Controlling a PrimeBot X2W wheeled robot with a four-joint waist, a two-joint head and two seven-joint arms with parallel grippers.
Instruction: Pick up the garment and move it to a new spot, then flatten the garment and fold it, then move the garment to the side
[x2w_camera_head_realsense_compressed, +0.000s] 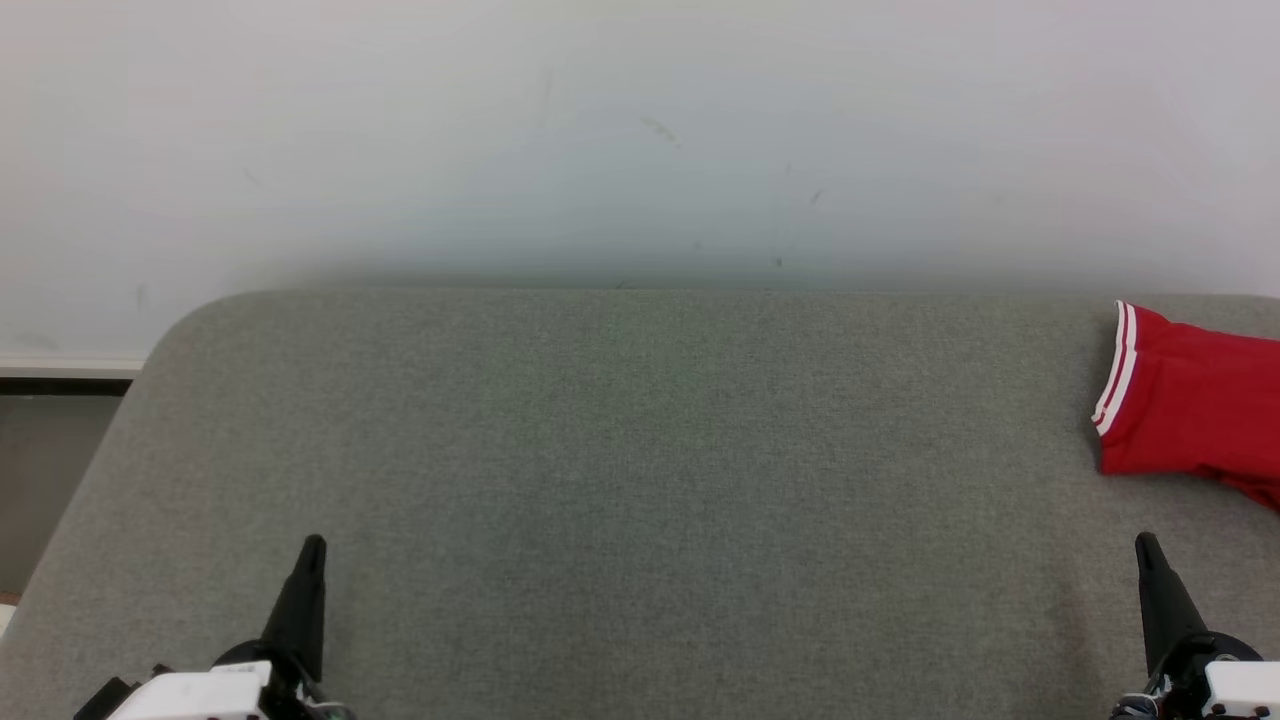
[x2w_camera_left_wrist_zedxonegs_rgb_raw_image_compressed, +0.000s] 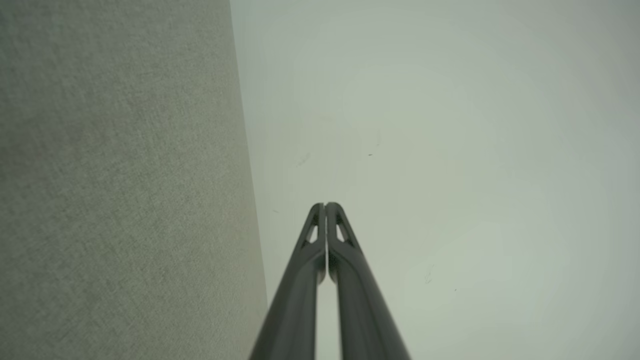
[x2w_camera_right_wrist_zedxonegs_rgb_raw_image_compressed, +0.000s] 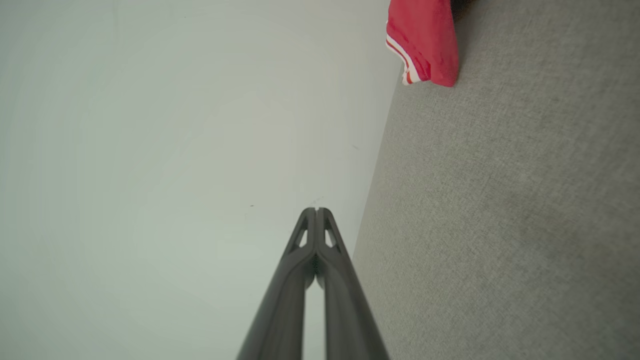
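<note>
Both tools are sitting pressed shut and empty. The left tool (x2w_camera_head_realsense_compressed: 312, 546) is pointing up over the near edge of the grey tabletop (x2w_camera_head_realsense_compressed: 640, 470) toward its left corner, and the right tool (x2w_camera_head_realsense_compressed: 1147, 546) is doing the same toward the right corner. The red garment (x2w_camera_head_realsense_compressed: 1195, 415) is lying at the right edge, toward the far right corner. Its white-striped hem is facing the middle, and the rest is running past the edge of the head view. Whether it is folded or merely bunched cannot be told. The likeliest trouble is probably a reach made with the jaws shut, since the tips would be shoving the cloth toward the right edge and perhaps over it rather than taking it. A shallow pinch on the hem alone could be catching only one layer, leaving the garment trailing and twisting during the lift. The left tool is standing well apart from the cloth, so a two-handed grasp is calling for a long reach or a turn at the waist. That is risking a drag across the rough surface. No brand, label or writing is showing anywhere; the only marking is the pair of white stripes along the hem.
</note>
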